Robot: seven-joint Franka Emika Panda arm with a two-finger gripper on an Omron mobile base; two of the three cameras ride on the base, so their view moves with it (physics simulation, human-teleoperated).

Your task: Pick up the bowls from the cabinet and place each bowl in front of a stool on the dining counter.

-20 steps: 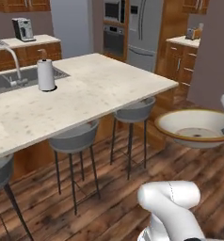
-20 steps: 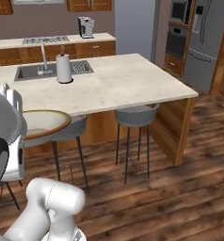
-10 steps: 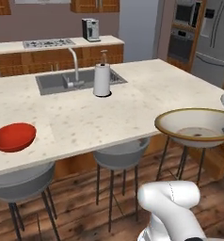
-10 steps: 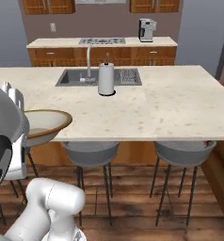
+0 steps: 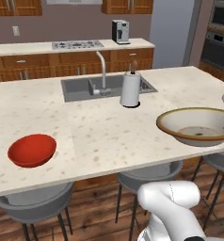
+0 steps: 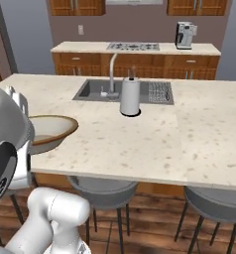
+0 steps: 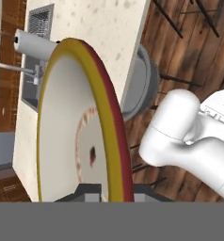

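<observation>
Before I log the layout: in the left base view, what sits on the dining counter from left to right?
Red bowl → faucet → paper towel roll → cream bowl, carried at the counter's right edge.

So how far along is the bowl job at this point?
About halfway. Done: the red bowl sits on the dining counter, near its front edge above a stool. In hand: the gripper is shut on the rim of the cream bowl, held at about counter height. Left: set that bowl down in front of another stool and let go.
</observation>
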